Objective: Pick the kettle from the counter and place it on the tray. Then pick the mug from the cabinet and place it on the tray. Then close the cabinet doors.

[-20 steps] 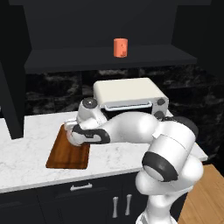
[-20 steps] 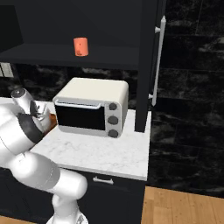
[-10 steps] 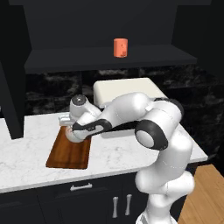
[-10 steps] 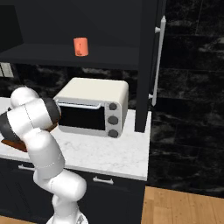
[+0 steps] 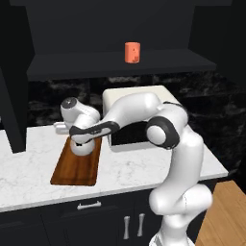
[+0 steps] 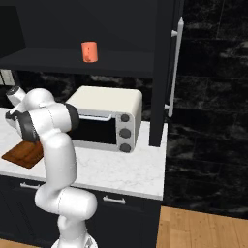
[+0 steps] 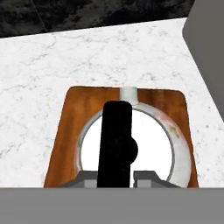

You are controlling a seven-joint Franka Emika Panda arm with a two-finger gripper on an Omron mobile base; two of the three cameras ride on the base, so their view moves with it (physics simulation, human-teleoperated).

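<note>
Looking down through the hand view, I see the kettle sitting on the tray, its black arched handle running up the middle and the spout toward the far edge. The gripper is right over that handle, one finger at each side of it, but I cannot tell whether the jaws pinch it or stand just clear. From the left base view the tray lies on the counter just left of the toaster oven, with the kettle at its far end under the hand. The mug stands upright on the cabinet shelf above, with the right-hand cabinet door swung open.
</note>
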